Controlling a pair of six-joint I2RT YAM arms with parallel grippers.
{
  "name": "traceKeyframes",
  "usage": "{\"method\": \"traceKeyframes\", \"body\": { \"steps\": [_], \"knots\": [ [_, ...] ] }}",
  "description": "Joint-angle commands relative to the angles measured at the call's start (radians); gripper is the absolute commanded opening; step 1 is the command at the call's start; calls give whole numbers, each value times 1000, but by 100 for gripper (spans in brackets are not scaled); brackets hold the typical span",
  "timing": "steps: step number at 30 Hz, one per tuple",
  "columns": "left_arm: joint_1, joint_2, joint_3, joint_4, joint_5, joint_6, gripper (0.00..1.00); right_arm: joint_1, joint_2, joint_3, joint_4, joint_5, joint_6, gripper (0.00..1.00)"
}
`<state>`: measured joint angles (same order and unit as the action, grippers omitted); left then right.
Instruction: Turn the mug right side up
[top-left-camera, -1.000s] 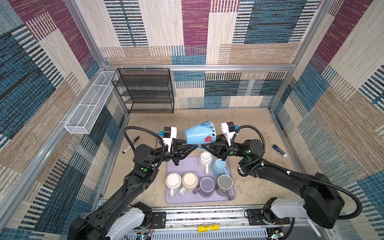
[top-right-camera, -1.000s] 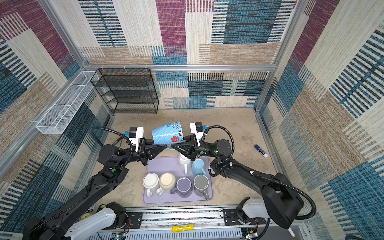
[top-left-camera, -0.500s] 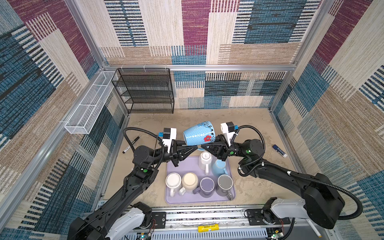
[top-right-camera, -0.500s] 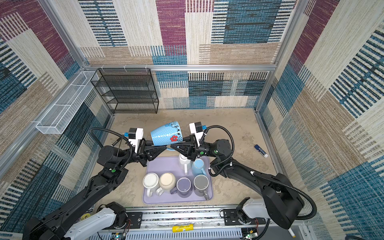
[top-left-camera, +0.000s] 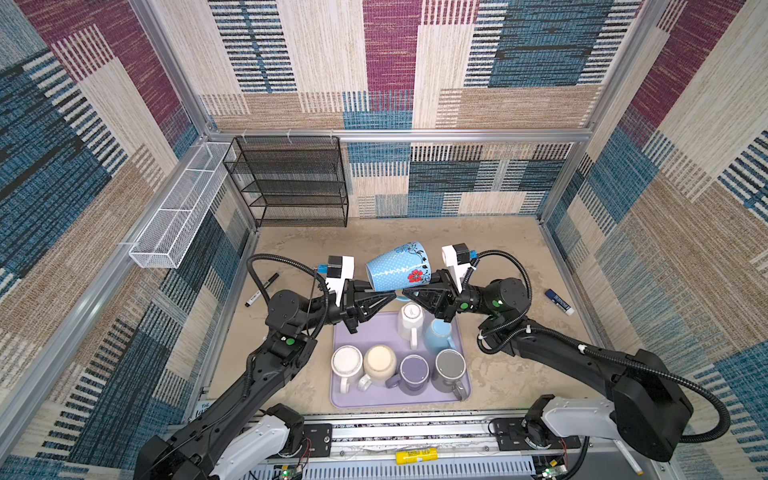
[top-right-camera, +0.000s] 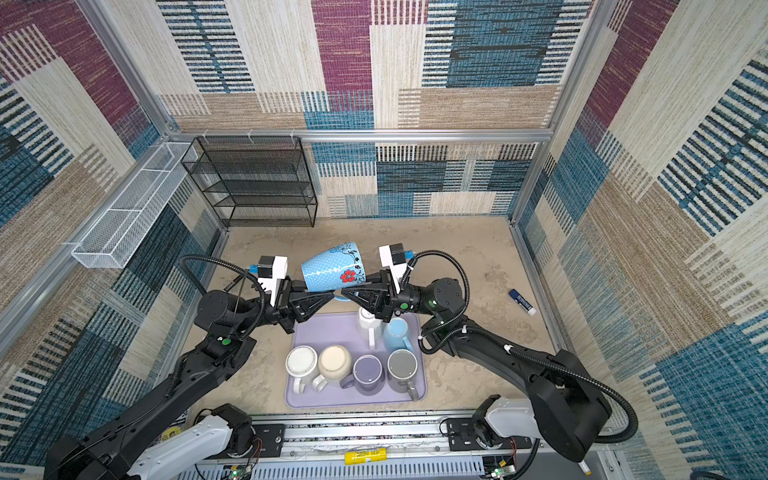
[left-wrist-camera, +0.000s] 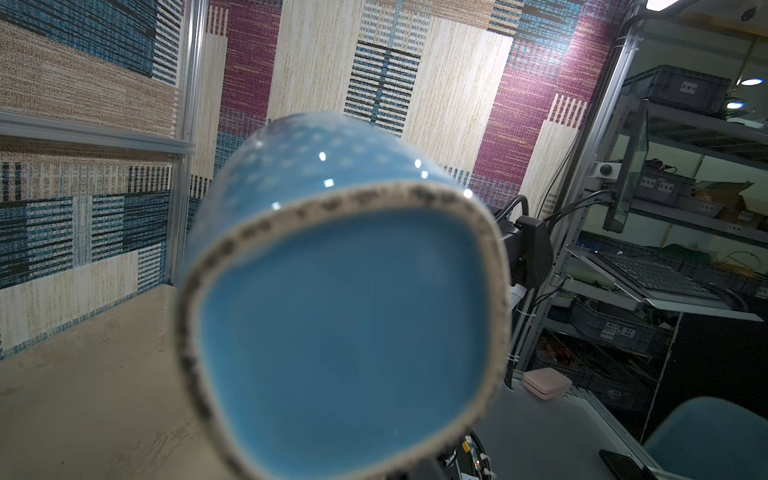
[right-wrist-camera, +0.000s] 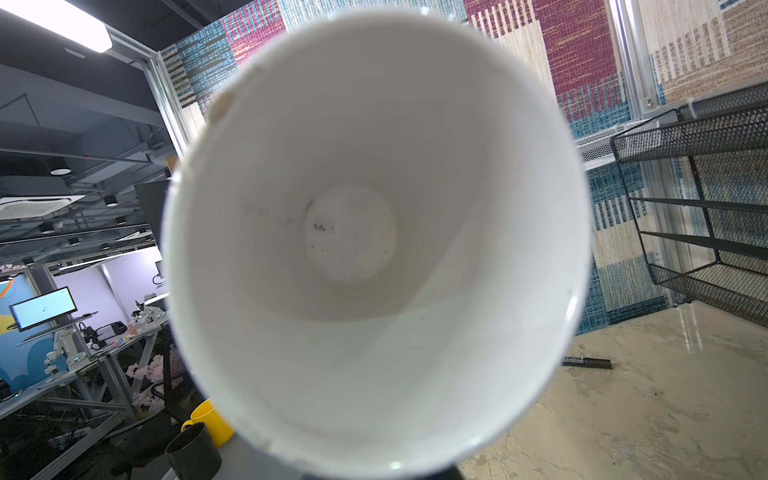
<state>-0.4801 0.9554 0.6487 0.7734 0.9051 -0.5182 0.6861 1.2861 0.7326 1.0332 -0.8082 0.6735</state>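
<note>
Black left pincer (top-left-camera: 388, 295) opposite right pincer (top-left-camera: 409, 294)

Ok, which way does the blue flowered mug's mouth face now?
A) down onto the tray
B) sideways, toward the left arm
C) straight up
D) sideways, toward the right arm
D: the mug lies on its side above the tray, wide end to the right; the right wrist view looks straight into its white inside, the left wrist view at its base.
</note>
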Motion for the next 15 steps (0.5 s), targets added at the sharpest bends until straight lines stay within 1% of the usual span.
{"method": "traceKeyframes", "body": {
  "steps": [1, 2, 4, 10, 15],
  "knots": [
    [-1, -3, 6, -32, -6, 62, 36, 3, -14, 1, 47, 49, 14, 0],
    [-1, -4, 6, -34, -9, 62, 41, 3, -15, 0, 44, 50, 12, 0],
    [-1, -5, 8, -40, -11, 61, 49, 3, -18, 2, 32, 53, 6, 0],
    [-1, -10, 11, -59, -19, 70, 59, 2, -21, -1, 18, 58, -3, 0],
    [-1, -15, 27, -124, -36, 89, 63, 3, -34, 5, -50, 100, -29, 0]
  ]
}}
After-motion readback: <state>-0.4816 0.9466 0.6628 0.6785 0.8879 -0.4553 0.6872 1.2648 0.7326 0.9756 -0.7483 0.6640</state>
